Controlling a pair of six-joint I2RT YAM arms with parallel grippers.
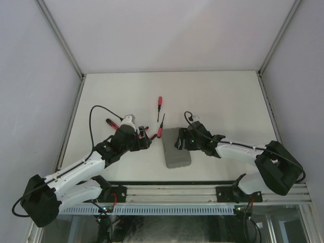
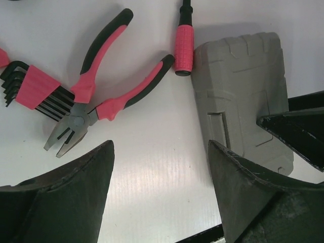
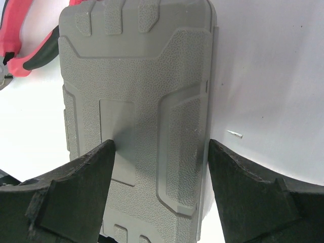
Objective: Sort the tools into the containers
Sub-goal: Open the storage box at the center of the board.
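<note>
Starting at the left, a pink-sleeved hex key set (image 2: 30,88) lies against the pliers (image 2: 96,96). They are stiff steel with rubbery red-and-black handles, probably heavy for their size and best pinched across both handles near the pivot. The left end effector (image 2: 161,152) hangs open over bare bench (image 2: 152,116), holding nothing. Further right, a screwdriver (image 2: 183,48) handle rests beside the grey container (image 2: 243,96), a rigid textured moulding likely to grip well across its width. The right end effector (image 3: 161,147) stands open above the container's right part.
</note>
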